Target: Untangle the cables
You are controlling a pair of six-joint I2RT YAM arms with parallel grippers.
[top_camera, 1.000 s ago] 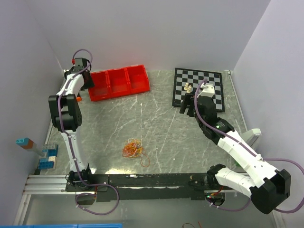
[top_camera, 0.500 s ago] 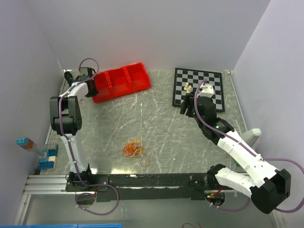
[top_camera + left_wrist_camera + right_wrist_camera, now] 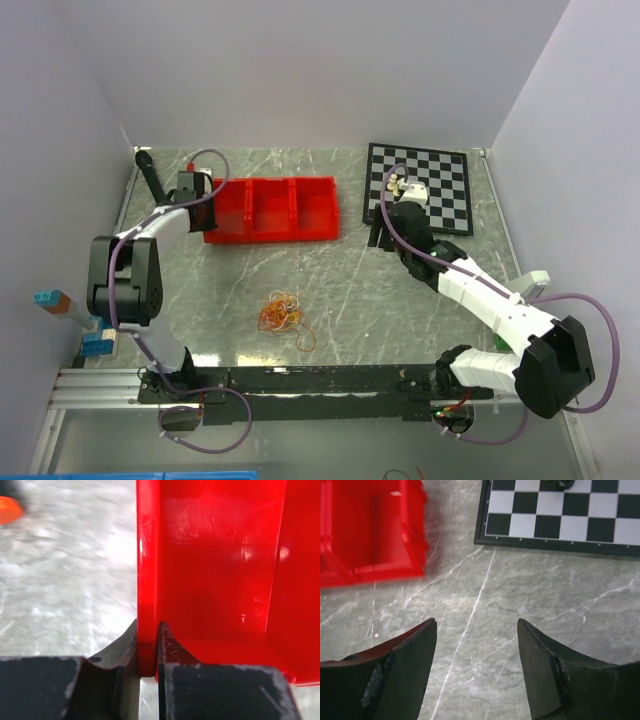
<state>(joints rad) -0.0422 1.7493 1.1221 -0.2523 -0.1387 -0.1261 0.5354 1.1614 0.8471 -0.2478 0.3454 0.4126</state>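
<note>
Though far from fingers (image 3: 405, 665), cables (image 3: 283, 315) in loose clump.

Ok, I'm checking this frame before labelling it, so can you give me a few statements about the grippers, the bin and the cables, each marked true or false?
1. The left gripper is shut on a wall of the red bin. True.
2. The right gripper hangs open over the table. True.
3. The cables lie clumped on the table, apart from both grippers. True.
4. The right gripper holds a cable. False: nothing is between its fingers.
5. The chessboard lies by the left gripper. False: the chessboard lies at the far right, by the right gripper.
</note>
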